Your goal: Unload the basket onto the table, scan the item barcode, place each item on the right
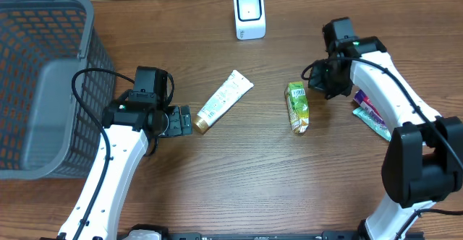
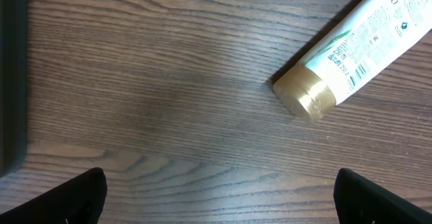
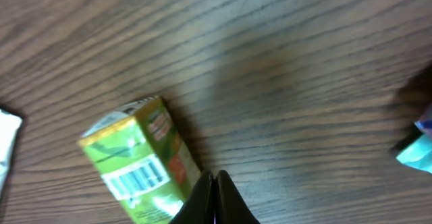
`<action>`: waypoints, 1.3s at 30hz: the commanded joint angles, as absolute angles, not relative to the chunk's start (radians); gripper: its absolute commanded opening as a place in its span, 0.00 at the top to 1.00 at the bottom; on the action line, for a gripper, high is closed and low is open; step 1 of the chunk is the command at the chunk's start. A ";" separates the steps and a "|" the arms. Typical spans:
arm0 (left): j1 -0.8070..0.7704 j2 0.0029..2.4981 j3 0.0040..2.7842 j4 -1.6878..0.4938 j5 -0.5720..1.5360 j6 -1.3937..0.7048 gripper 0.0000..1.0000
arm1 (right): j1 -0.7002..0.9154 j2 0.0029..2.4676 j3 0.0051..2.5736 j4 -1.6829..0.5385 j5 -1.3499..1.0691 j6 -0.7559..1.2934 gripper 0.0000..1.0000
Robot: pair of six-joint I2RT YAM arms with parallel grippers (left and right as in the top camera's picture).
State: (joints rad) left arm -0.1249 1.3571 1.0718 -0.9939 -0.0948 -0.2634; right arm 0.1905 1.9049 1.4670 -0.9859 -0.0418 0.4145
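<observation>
A green carton (image 1: 297, 107) lies flat on the table right of centre, and its barcode (image 3: 138, 179) faces up in the right wrist view. My right gripper (image 3: 214, 178) is shut with nothing in it, its tips right beside the carton's (image 3: 135, 156) edge; overhead, the right gripper (image 1: 312, 88) is by the carton's far end. A white tube (image 1: 226, 99) with a gold cap (image 2: 307, 96) lies left of centre. My left gripper (image 1: 181, 121) is open and empty just short of the cap. The white scanner (image 1: 249, 14) stands at the back.
A grey mesh basket (image 1: 43, 81) fills the left side. A teal and pink packet (image 1: 372, 115) lies at the right, under the right arm. Bare wood runs along the front of the table.
</observation>
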 commanded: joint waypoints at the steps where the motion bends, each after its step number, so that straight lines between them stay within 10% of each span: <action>1: -0.131 1.361 1.068 -0.990 -0.104 -0.277 0.00 | 0.204 1.875 1.375 -0.920 -0.074 0.411 0.96; 24: -0.131 1.361 1.068 -0.990 -0.104 -0.277 0.00 | 0.521 1.874 1.442 -0.975 -0.169 0.340 0.96; 27: -0.131 1.361 1.068 -0.990 -0.104 -0.277 0.01 | 0.481 1.874 1.483 -1.038 -0.170 0.307 0.79; 29: -0.131 1.361 1.068 -0.990 -0.104 -0.277 0.00 | 0.461 1.874 1.496 -1.090 -0.168 0.196 0.21; 30: -0.131 1.361 1.068 -0.990 -0.104 -0.277 0.00 | 0.458 1.874 1.496 -1.106 -0.169 0.177 0.11; 39: -0.131 1.361 1.068 -0.990 -0.104 -0.277 0.01 | 0.493 1.875 1.394 -1.036 -0.105 0.152 0.17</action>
State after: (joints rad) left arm -0.1249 1.3571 1.0718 -0.9939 -0.0948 -0.2634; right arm 0.4721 1.9018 1.4288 -1.0611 -0.1390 0.1749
